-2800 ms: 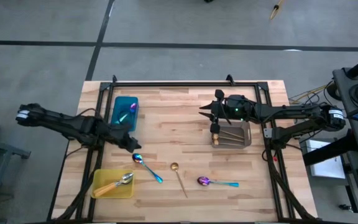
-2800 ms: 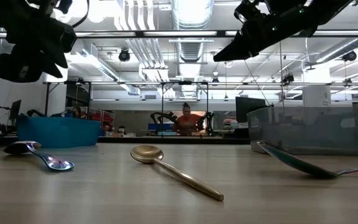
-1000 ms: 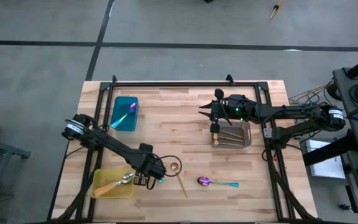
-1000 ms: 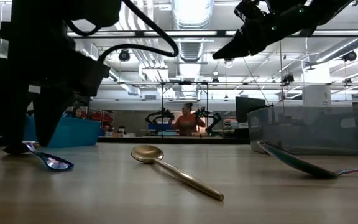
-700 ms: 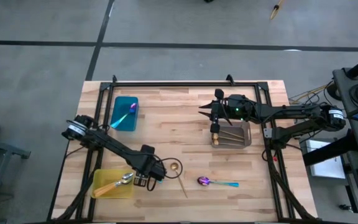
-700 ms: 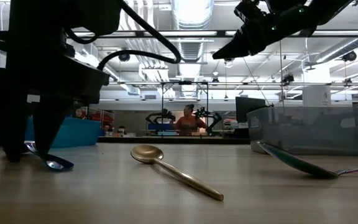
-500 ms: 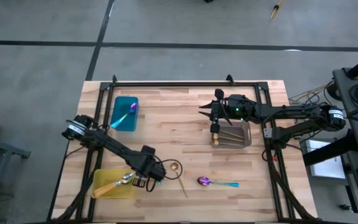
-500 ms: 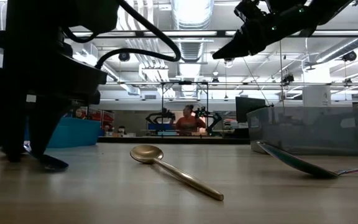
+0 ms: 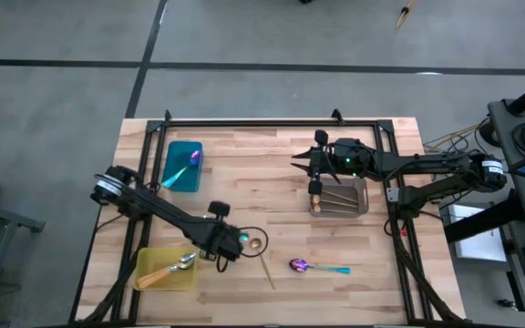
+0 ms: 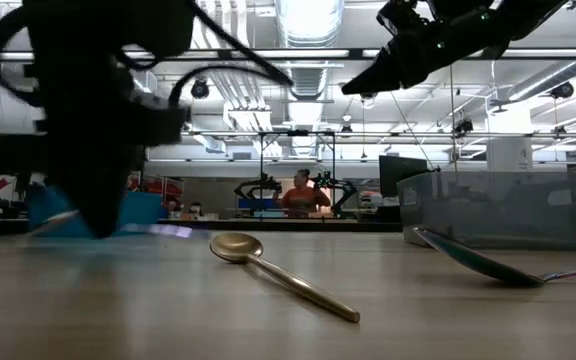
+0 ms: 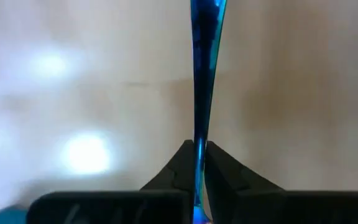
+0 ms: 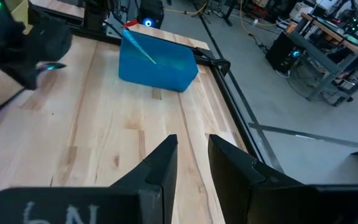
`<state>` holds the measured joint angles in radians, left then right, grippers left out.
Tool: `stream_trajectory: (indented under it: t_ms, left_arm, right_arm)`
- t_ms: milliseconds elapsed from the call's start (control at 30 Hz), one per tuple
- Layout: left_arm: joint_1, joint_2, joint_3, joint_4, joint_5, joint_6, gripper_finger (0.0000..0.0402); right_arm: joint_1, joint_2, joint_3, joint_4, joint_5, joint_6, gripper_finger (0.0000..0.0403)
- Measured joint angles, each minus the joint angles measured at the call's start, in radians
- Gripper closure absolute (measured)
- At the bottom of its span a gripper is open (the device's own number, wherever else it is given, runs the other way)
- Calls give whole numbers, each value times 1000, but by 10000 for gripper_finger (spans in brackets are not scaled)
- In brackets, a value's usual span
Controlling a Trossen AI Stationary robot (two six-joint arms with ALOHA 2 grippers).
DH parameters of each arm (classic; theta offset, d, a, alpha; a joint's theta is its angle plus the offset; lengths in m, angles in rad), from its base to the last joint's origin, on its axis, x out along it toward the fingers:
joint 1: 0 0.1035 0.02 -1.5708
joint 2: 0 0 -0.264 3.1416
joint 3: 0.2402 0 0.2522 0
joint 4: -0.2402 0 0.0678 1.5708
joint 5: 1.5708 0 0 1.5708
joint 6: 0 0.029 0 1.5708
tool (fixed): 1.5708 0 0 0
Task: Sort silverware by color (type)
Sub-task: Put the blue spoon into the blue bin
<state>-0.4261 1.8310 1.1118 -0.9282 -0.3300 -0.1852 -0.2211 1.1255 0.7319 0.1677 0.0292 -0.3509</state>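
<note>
between the closed fingers of the left pincer (image 9: 229, 248), from above, a blue-purple spoon (image 9: 236, 239) is pinched, the gold spoon (image 9: 261, 252) just beside. wrist view: the teal handle (image 11: 201, 74) is thin, stiff, judged slippery; mid-handle suits. right pincer (image 9: 315, 164) is slightly parted.

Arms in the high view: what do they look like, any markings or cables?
Both are dark, slim and jointed. The left arm has a white band near its base and a thin black cable looping by its claw. The right arm shows a green light near its claw.

Pale wooden bench (image 9: 262, 164) with visible grain, glossy gold metal spoon (image 10: 268, 265), and a translucent grey plastic tray (image 10: 498, 205).
</note>
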Motion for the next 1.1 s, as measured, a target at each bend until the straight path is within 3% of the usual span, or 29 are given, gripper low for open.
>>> stream_trajectory:
  t_ms: [233,400,500,633,800,900,1000,1100]
  left_arm:
    - [-16,-185,0,37,-407,6,400]
    - [-47,-389,-49,216,-621,119,400]
    - [-62,-517,-126,405,-662,233,400]
    - [-62,-659,-306,772,-662,461,401]
    - [-37,-782,-555,1271,-691,730,401]
    - [-18,-810,-661,1520,-697,847,401]
    - [-1,-823,-721,1677,-695,930,401]
    - [5,-836,-740,1714,-694,958,401]
  right_arm:
    - [0,1,0,57,-1,41,321]
    - [0,3,0,161,-26,121,321]
    - [1,17,0,230,-121,166,321]
    - [2,66,0,333,-241,228,321]
    - [5,157,0,514,-246,271,321]
    - [7,230,-1,724,-246,275,321]
    - [7,303,21,881,-240,275,321]
    - [7,365,82,889,-239,274,321]
